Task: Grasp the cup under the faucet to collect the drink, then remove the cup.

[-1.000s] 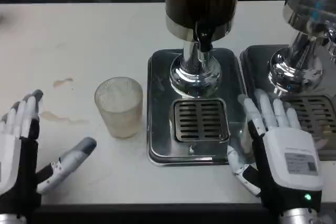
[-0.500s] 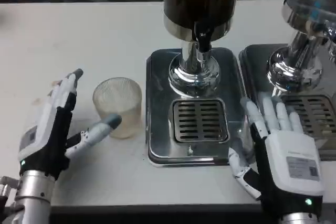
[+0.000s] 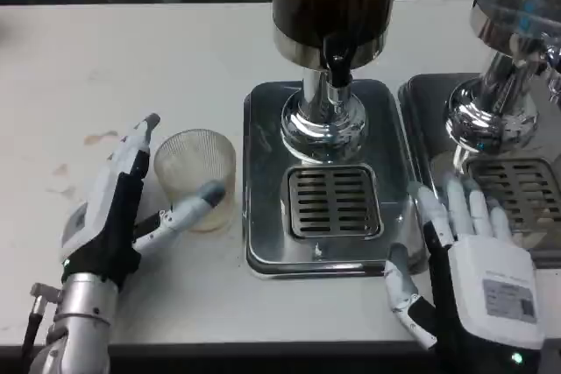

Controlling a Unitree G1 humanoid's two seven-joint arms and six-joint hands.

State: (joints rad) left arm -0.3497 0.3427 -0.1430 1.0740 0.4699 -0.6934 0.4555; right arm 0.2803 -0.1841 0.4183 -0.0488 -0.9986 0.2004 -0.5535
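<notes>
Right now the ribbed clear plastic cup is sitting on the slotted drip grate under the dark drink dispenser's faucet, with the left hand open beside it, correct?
Not quite. In the head view, the ribbed clear plastic cup stands on the white table, left of the steel drip tray, not on the slotted drip grate. The left hand is open beside it.

The cup (image 3: 196, 178) stands on the table (image 3: 131, 59), left of the dispenser's tray (image 3: 263, 251), beside the left hand (image 3: 114, 216).

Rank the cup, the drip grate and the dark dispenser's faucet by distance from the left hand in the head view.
From the left hand:
1. Cup, just right of it.
2. Drip grate, on the tray, further right.
3. Faucet, above the grate, farthest.
</notes>
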